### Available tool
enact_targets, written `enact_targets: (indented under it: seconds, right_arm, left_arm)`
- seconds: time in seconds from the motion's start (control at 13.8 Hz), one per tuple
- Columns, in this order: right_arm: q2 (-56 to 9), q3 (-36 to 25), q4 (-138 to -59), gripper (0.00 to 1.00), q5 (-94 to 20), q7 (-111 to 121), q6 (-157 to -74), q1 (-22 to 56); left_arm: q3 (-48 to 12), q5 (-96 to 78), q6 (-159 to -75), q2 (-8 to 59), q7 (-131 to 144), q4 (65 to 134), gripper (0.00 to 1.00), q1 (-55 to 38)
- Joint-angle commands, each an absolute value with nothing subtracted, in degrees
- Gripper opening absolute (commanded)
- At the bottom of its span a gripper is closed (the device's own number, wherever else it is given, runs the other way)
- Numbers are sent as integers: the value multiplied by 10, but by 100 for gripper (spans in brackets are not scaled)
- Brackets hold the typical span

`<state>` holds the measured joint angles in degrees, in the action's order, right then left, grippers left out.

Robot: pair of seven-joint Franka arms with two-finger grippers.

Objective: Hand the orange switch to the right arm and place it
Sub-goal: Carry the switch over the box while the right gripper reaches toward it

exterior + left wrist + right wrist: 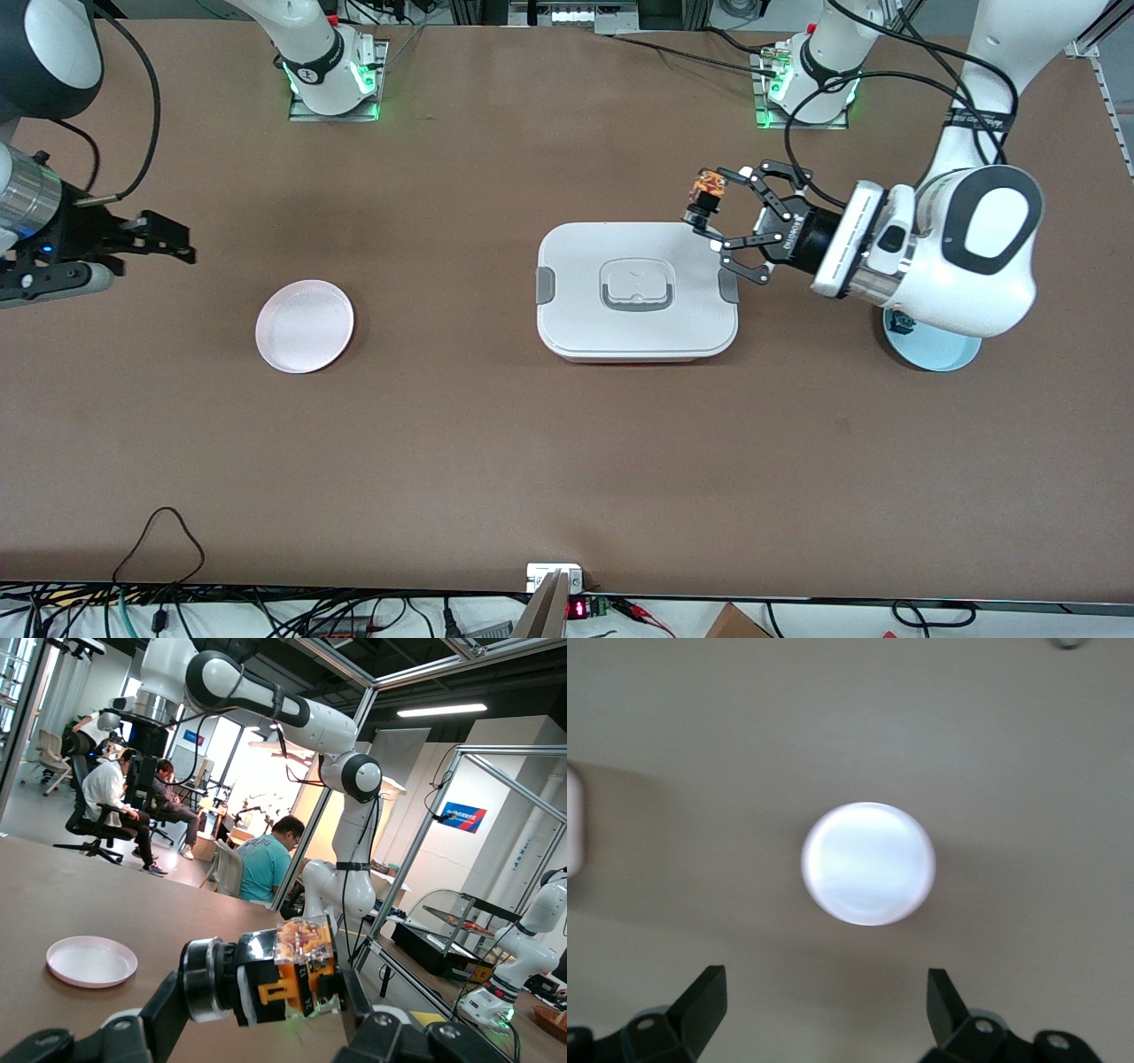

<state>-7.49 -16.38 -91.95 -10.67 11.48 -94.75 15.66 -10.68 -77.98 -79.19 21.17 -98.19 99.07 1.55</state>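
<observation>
Right pincer (173, 241): up in the air at the right arm's end of the table (496, 443), close to the pink plate (305, 326), which its wrist view shows below it. Fingers (700, 1001) spread wide, nothing between them. This arm is moving.

White lidded box (636, 291): mid-table, lid on, grey handle on top.

Left pincer (709, 217): over the box's corner toward the left arm's end, turned sideways toward the right arm. Clenched on the orange switch (706, 188), which is carried clear of the table; the wrist view shows the black body gripped and the orange part exposed.

Blue plate (930, 350): under the left arm's wrist, with a small dark component (902, 322) on it.

Progress, my judgement: pickup done. Handover not yet made, pincers well apart. Placement still to do, probably on the pink plate.
</observation>
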Motion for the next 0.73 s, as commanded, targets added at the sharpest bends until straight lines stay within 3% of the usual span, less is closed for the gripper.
enact_targets:
  seconds: [0.0, 0.29, 0.65]
  right_arm:
    - [-75, -165, -920, 100, -241, 125, -916, 149]
    - [-109, -166, -954, 100, -502, 125, -904, 149]
    - [-105, -163, -1066, 100, -757, 126, -939, 182]
  left_arm:
    - [-102, -813, -789, 220, -1012, 989, 0, 0]
    - [-102, -824, -822, 220, -1052, 987, 0, -4]
    - [-103, -843, -852, 223, -1115, 984, 0, -8]
